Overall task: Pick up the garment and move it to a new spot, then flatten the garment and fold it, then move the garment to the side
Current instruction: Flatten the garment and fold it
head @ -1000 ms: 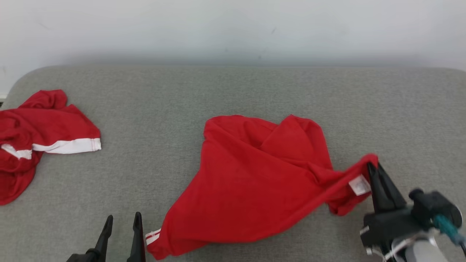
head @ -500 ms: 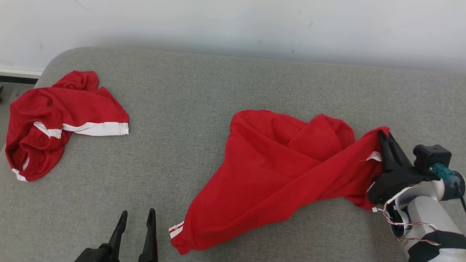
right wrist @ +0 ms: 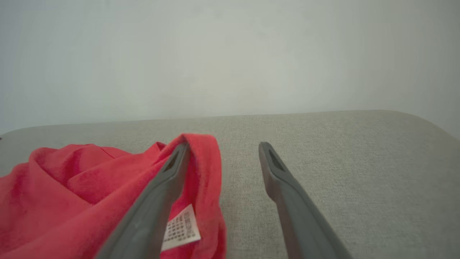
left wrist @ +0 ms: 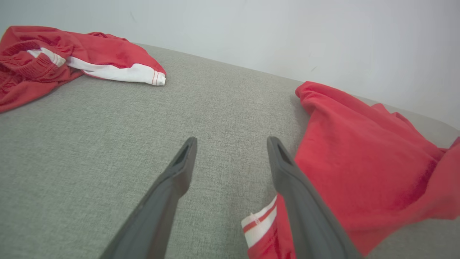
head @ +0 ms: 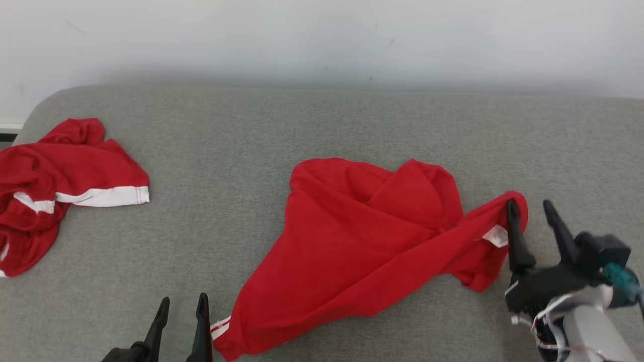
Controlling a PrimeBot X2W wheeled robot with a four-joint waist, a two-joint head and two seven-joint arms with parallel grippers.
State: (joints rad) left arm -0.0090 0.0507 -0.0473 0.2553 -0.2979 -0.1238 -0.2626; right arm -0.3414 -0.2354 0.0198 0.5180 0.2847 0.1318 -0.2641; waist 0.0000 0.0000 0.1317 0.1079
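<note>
Fabric of a grey, woven sort covers the desk (head: 322, 130), which has rounded far corners and stands against a plain pale wall (head: 322, 40) marked with a few faint scuffs. The garment (head: 352, 241), red with a white-striped hem corner, lies rumpled on the middle of the desk and spreads toward the robot's right. Its near corner reaches almost to the front edge. One end of it is lifted and draped over the tip of one finger (right wrist: 158, 194) of the right claw (head: 528, 208). This claw is spread wide with nothing pinched between its fingers, and the other finger stands free above bare fabric. A small white label (head: 497, 235) hangs from the cloth just beside that finger. The left claw (head: 182, 306) is also spread apart at the near edge, holding nothing, and one of its fingers is just beside the striped corner. A second red garment (head: 65, 171) with a white band lies bunched at the far left corner, well apart from the first.
</note>
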